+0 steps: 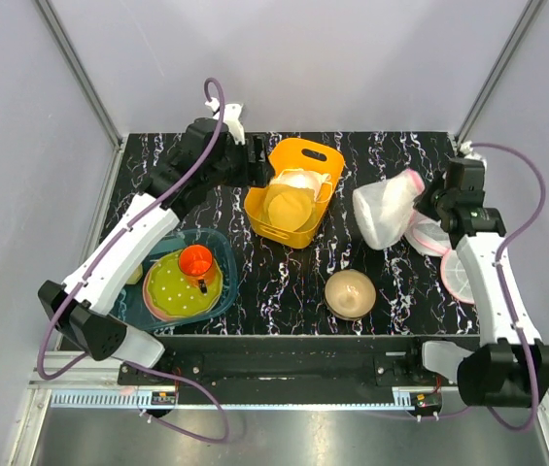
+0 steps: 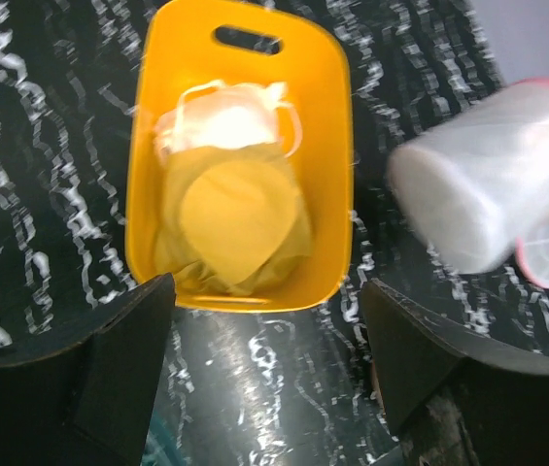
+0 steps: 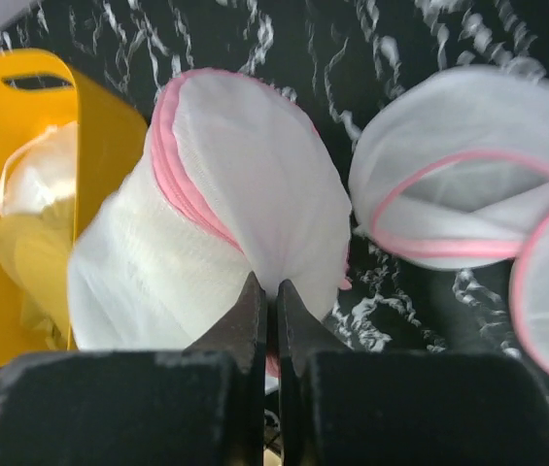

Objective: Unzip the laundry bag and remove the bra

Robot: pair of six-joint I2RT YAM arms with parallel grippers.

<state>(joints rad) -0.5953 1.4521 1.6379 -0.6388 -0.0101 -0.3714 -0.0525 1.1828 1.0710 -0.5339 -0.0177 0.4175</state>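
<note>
Your right fingers are closed on the laundry bag near its pink trim; it hangs tilted in the air beside the yellow basket. Your left fingers stand wide, empty. A bra is visible in the basket, so unzipping and removing both seem done.

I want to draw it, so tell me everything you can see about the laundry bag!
The laundry bag is a round drum of white see-through mesh with pink trim around its flap. It is held tipped on its side above the black marbled table, between the yellow basket and the flat pink-rimmed discs. The right gripper, shut, pinches the fabric at its pink edge.
</note>
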